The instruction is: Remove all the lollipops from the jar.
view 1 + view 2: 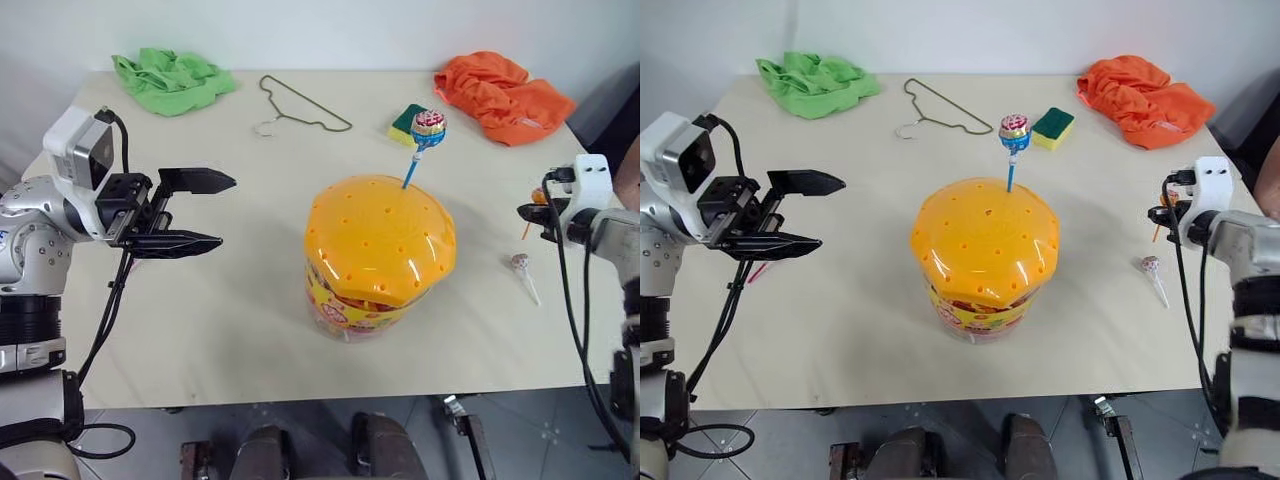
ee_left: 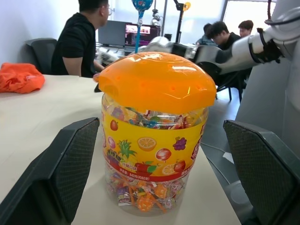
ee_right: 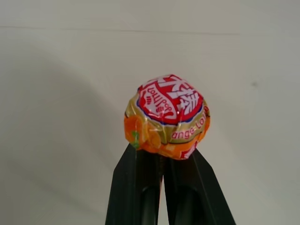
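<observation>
The jar [image 1: 378, 255] stands upright near the middle of the worktop [image 1: 230, 300], its orange domed lid on, and one lollipop on a blue stick [image 1: 427, 130] is planted in a hole near the lid's far edge. A second lollipop on a white stick [image 1: 522, 270] already lies on the worktop to the right of the jar, near the right edge. The right gripper [image 3: 164, 161] is pressed together on the stick of an orange-wrapped lollipop [image 3: 166, 117], held above the right side of the worktop, close to the one lying there. The left gripper [image 1: 195, 212] is spread wide and empty, pointing level at the jar from its left and well apart from it. By this showing one lollipop is out, another is in hand and waits to be set down, and the blue-stick one remains in the lid.
</observation>
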You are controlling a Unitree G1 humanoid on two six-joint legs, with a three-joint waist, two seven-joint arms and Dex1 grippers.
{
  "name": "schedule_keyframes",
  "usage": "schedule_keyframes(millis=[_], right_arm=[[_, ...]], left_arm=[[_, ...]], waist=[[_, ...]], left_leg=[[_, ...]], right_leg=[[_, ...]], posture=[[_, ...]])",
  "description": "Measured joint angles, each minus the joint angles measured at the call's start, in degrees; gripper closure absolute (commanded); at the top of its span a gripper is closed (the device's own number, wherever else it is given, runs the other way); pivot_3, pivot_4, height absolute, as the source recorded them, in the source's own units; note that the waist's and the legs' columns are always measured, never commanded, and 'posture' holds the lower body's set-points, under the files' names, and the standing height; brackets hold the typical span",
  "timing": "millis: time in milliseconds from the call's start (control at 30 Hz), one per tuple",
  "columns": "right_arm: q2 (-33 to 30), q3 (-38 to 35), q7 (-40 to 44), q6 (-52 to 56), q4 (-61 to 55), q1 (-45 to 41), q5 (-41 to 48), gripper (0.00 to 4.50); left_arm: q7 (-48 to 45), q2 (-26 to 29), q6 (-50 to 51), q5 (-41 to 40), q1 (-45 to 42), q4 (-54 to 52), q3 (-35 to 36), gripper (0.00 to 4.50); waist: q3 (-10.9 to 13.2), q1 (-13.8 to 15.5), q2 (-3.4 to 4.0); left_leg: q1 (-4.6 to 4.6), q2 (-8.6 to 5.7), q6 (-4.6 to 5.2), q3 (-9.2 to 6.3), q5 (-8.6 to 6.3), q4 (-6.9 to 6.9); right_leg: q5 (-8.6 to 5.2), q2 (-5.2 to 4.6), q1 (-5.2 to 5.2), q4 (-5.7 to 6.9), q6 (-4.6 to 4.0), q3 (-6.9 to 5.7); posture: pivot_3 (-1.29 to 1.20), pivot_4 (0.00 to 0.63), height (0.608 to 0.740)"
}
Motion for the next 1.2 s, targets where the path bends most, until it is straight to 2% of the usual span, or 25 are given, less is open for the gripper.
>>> schedule_keyframes(millis=[100,200,400,567,767,900,1033,1200], right_arm=[[2.0,0.0,0.0,-3.0,6.6,-2.7,-3.0,4.47],[2.7,0.0,0.3,-4.7,10.5,-4.8,-5.4,3.75],[2.8,-0.3,4.4,-4.1,8.8,-4.2,-7.0,1.70],[-2.2,-4.5,9.9,2.5,-12.1,4.0,-4.0,0.05],[-6.9,-13.8,14.1,13.4,-40.4,14.4,5.6,0.02],[-8.0,-21.7,16.9,20.8,-57.0,15.7,17.0,0.02],[-8.1,-26.7,17.6,24.0,-67.0,15.7,26.5,0.02],[-7.6,-24.8,16.9,27.6,-72.8,13.3,36.9,0.02]], left_arm=[[0.0,0.1,0.5,-0.1,1.2,-1.0,0.8,0.00],[0.0,0.2,0.9,-0.2,2.0,-2.3,1.5,0.00],[0.1,0.2,1.4,-0.3,3.2,-3.9,2.6,0.00],[0.1,0.0,1.5,-0.3,3.1,-4.2,2.7,0.00],[0.0,-0.9,1.5,-0.1,0.7,-3.2,1.7,0.00],[0.0,-2.0,0.9,0.8,-1.6,-0.9,0.4,0.00],[0.0,-2.4,0.4,1.7,-2.5,1.0,-0.2,0.00],[0.0,-2.9,-0.6,2.0,-3.9,2.7,-0.7,0.00]], waist=[[0.0,0.0,0.01],[0.0,0.1,0.01],[0.0,0.0,0.03],[0.0,0.6,0.05],[0.0,0.6,0.05],[0.0,0.8,0.05],[0.0,0.8,0.03],[0.0,1.1,0.03]], left_leg=[[0.00,0.00,0.00,-0.02,0.00,-0.03],[0.00,-0.01,0.00,-0.05,0.00,0.02],[0.00,0.00,0.00,-0.04,0.00,0.02],[-0.06,0.00,0.00,-0.12,0.00,0.05],[-0.09,0.01,0.00,-0.12,0.00,0.13],[-0.08,0.00,0.00,-0.12,0.00,0.16],[-0.09,-0.01,0.00,-0.11,0.00,0.18],[-0.09,-0.02,0.00,-0.11,0.00,0.21]], right_leg=[[0.00,-0.02,0.00,0.00,0.00,-0.02],[0.00,-0.04,0.02,0.01,0.00,-0.02],[0.00,-0.03,0.02,0.01,0.00,-0.01],[0.00,-0.04,0.02,0.02,0.00,-0.05],[0.00,-0.02,0.01,0.02,0.00,-0.04],[0.00,0.00,0.02,0.03,0.00,-0.04],[0.00,-0.01,0.03,0.03,0.01,-0.03],[0.01,-0.01,0.03,0.04,0.01,-0.02]], posture=[[0.00,0.150,0.740],[0.00,0.150,0.740],[0.00,0.150,0.740],[0.00,0.150,0.740],[0.00,0.150,0.740],[0.00,0.150,0.740],[0.00,0.150,0.740],[0.00,0.150,0.740]])
